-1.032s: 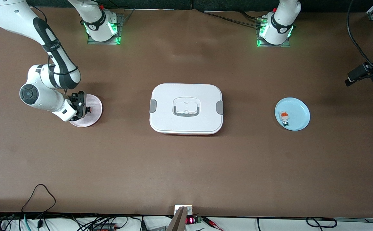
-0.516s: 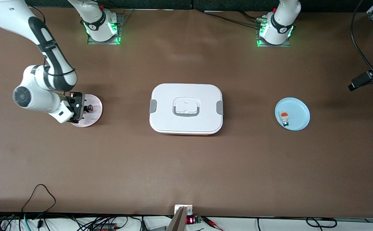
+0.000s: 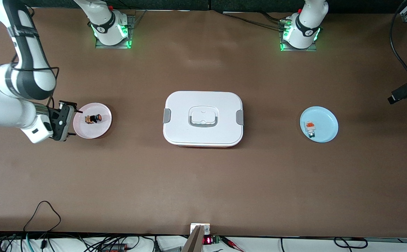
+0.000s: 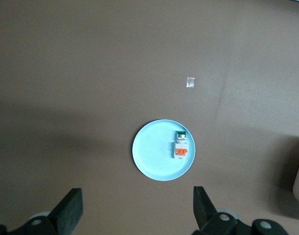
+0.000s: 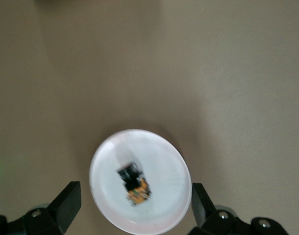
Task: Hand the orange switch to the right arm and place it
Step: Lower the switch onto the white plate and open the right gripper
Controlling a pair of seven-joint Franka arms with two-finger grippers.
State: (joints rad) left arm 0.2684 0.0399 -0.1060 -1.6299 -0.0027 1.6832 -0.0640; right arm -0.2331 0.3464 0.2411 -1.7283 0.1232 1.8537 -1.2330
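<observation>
The orange switch lies on its side on a pink plate toward the right arm's end of the table. In the right wrist view the switch rests near the middle of the plate. My right gripper hangs open and empty above the plate's outer edge. The right wrist view shows the gripper with a black finger on each side of the plate, well above it. My left gripper is open and empty, high over the table by a blue plate.
A white lidded box with a handle stands mid-table. The blue plate toward the left arm's end holds a white-bodied part with an orange top. A small white scrap lies on the table. Cables trail along the front edge.
My right gripper opened, left the orange switch on the pink plate, then rose and drew back toward the right arm's end. The left arm's hand drifted toward the table's edge.
</observation>
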